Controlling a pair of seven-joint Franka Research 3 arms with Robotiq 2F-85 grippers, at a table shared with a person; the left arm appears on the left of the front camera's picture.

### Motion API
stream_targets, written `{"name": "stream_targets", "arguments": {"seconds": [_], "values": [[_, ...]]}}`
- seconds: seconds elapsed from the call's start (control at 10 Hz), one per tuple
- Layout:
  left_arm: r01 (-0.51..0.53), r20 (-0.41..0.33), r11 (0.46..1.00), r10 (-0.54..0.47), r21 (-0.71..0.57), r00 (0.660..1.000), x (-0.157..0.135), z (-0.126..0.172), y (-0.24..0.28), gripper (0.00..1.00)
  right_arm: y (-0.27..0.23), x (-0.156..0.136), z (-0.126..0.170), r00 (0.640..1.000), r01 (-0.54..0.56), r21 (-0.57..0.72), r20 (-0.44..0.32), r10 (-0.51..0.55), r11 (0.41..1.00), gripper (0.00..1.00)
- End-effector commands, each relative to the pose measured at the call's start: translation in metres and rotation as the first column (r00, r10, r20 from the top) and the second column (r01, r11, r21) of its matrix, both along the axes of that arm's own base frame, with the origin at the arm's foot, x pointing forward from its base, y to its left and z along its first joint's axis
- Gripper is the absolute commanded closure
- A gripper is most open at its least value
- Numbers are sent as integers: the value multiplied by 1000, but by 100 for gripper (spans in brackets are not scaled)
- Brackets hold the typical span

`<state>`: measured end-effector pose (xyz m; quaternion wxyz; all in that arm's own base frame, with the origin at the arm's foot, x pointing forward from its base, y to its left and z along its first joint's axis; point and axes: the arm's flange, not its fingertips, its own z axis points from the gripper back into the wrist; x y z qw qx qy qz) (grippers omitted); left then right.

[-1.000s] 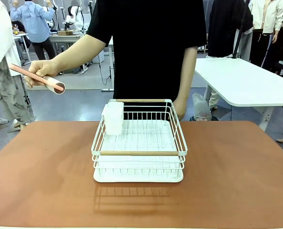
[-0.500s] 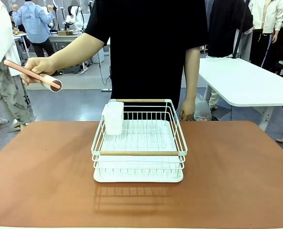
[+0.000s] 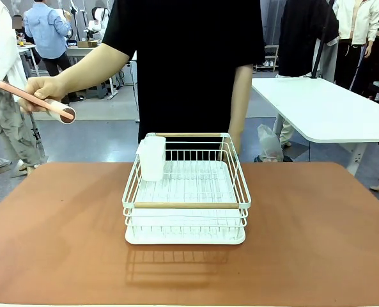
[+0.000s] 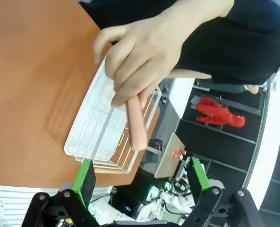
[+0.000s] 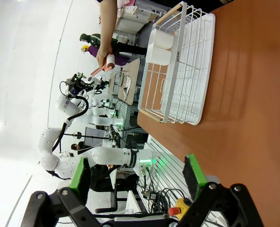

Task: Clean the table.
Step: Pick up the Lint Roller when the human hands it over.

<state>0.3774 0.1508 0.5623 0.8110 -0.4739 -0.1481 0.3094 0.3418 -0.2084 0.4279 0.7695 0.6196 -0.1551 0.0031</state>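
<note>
The terracotta table [image 3: 317, 230] carries a white wire dish rack [image 3: 186, 192] at its middle. Beyond the far left edge, a person's hand [image 3: 43, 89] holds up a pink-handled roller [image 3: 36, 101]. My left gripper [image 4: 142, 182] is open, its green pads wide apart. Just ahead of it in the left wrist view are that hand [image 4: 144, 52] and the pink handle [image 4: 136, 123], with the rack [image 4: 97, 137] and table [image 4: 31, 71] behind. My right gripper [image 5: 137, 177] is open and holds nothing, well back from the rack [image 5: 177, 71] on the table [image 5: 243, 118].
A white cup-shaped holder [image 3: 152, 158] hangs on the rack's far left corner. The person stands right behind the table's far edge. A white-topped table [image 3: 330, 109] stands at the back right, and other people move about farther off.
The person's hand with the roller has drifted left and slightly up. Their other arm has shifted a little left behind the rack. The rack has not moved.
</note>
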Motion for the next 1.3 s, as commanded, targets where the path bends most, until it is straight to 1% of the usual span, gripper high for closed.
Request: {"name": "stream_targets", "arguments": {"seconds": [0.0,0.1,0.2,0.3,0.5,0.6,0.8,1.0,1.2], "values": [[-15,-2,996,16,83,1000,-6,1,-25,0,0,0,3,1000,-1,-1,7,1,1000,0],[-20,16,992,18,124,1000,-4,1,-36,0,0,0,3,1000,-1,-1,7,1,1000,0],[-31,18,987,29,159,999,0,1,-44,0,0,0,3,1000,-1,-1,7,1,1000,0],[-43,4,984,43,176,999,1,-1,-49,0,0,0,3,1000,-1,-1,7,1,1000,0],[-109,-8,969,114,223,993,2,-8,-55,0,0,0,3,1000,-1,-1,7,1,1000,0],[-116,-26,966,125,233,992,2,-10,-59,0,0,0,3,1000,-1,-1,7,1,1000,0],[-129,-31,959,141,252,989,3,-14,-63,0,0,0,3,1000,-1,-1,7,1,1000,0],[-141,-28,958,152,250,988,6,-17,-63,0,0,0,3,1000,-1,-1,7,1,1000,0],[-128,-23,954,139,270,990,7,-19,-63,0,0,0,3,1000,-1,-1,7,1,1000,0]]}}
